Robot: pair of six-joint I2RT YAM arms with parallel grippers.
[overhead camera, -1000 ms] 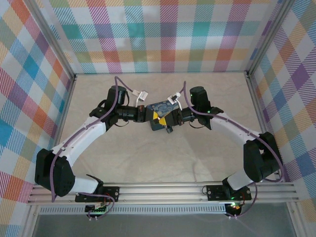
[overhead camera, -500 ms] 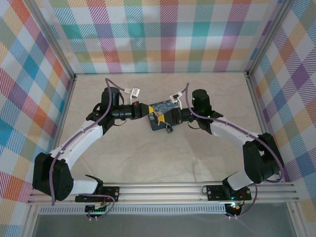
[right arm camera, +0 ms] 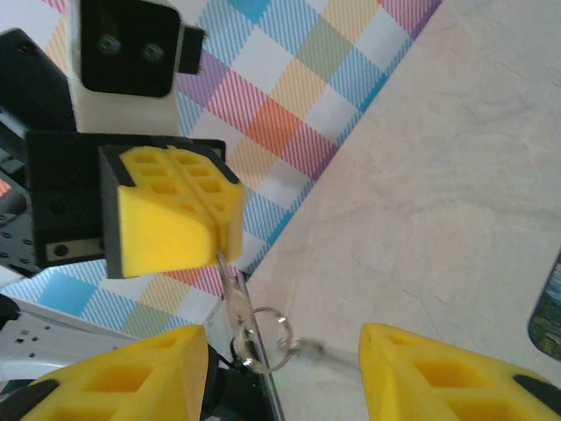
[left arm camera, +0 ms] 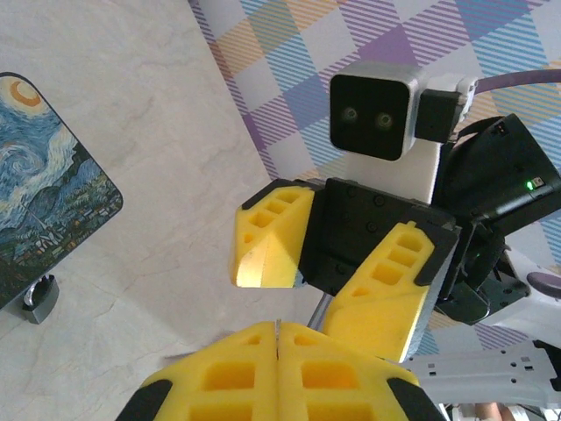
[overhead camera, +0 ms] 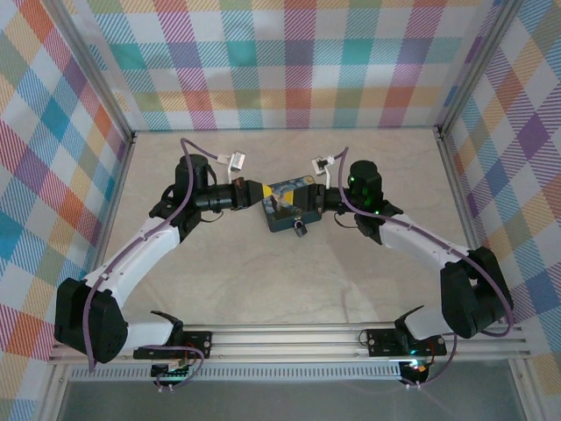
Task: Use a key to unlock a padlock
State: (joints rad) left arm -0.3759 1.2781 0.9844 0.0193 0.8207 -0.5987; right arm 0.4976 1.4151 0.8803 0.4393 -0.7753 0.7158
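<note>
1. The left claw (left arm camera: 278, 331) is shut tight. It pinches the key (right arm camera: 235, 294) between its yellow fingers.
2. The wide end of the key pokes out of the left claw. A small ring (right arm camera: 273, 329) hangs on the key.
3. The right claw (right arm camera: 282, 338) is open. Its 2 fingers stand wide apart and hold nothing.
4. The 2 claws face each other high above the tin (overhead camera: 285, 203), the dark box with the blue and yellow swirls. The left claw is over the tin's left end. The right claw is over the tin's right end.
5. The key hangs in the air between the 2 claws, above the tin.
6. The padlock (overhead camera: 301, 230) is hooked onto the near edge of the tin. No claw touches it.
7. What looks done: the key is off the table and in a good firm pinch.
8. What looks left: almost all of the job. The key is not in the padlock yet.
9. I think 1 claw has to hold the padlock so it does not slide. The open right claw seems free for that.
10. Then the key has to go into the little hole and turn, so the loop pops up.
11. The padlock is too small here to tell if its loop is shut or open.
</note>
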